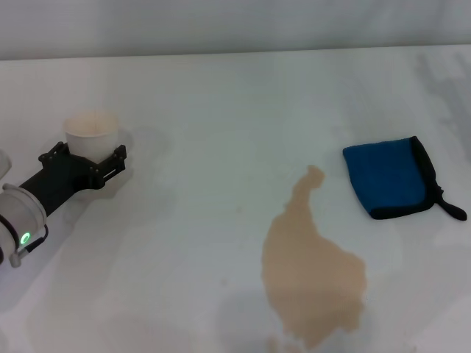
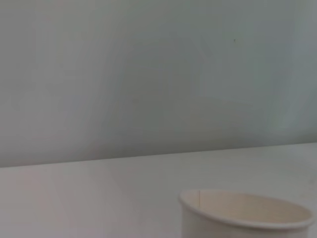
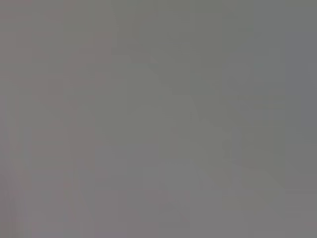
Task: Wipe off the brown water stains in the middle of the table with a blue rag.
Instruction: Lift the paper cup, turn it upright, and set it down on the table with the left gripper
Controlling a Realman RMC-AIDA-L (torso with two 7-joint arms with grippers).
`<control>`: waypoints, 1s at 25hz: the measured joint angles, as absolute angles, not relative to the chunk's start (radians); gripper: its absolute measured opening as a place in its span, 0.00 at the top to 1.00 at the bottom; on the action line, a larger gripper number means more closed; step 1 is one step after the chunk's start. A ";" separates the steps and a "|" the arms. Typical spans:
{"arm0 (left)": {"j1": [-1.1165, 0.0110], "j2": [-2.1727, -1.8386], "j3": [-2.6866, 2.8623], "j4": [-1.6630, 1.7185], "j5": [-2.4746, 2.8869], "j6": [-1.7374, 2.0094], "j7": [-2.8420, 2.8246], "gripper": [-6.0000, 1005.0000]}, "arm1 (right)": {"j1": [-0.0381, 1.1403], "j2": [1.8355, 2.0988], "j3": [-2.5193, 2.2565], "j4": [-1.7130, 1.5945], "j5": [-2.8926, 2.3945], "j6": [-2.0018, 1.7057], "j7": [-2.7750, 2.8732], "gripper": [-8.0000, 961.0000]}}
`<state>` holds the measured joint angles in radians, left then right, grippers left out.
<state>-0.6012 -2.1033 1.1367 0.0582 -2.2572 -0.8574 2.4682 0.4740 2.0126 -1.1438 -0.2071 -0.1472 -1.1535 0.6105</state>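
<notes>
Item one, the table (image 1: 221, 110): broad, plain white, bearing everything listed here. Item two, the brown water stains (image 1: 309, 272): a light tan puddle, narrow neck at the far end widening to a blob toward me; I take this as my landmark. Item three, the blue rag (image 1: 388, 176): folded, bright blue with black edging and a short black loop tail, lying flat just beside the neck of the stains on the right, apart from the liquid and untouched. Item four, my left claw (image 1: 90, 156): black, well to the left of the stains and a little farther back, its two fingers spread either side of the cream paper cup (image 1: 92, 134); the cup stands upright between them, and I cannot tell whether they press it or merely flank it, though the claw reads as open. The rag sits on the far side of the stains from this claw, well apart from it. In the left wrist view the cup's rim (image 2: 247, 210) shows close below the camera. Item five, my right claw: out of sight in every view.
</notes>
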 joint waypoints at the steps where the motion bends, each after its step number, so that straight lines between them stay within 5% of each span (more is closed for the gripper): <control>1: -0.601 -2.103 1.137 0.058 -2.256 -0.857 2.468 0.17 | 0.474 2.013 -1.143 -0.207 -0.147 -1.154 0.610 0.10; 25: -0.591 -2.103 1.151 0.054 -2.248 -0.868 2.467 0.13 | 0.479 2.011 -1.143 -0.208 -0.147 -1.155 0.610 0.10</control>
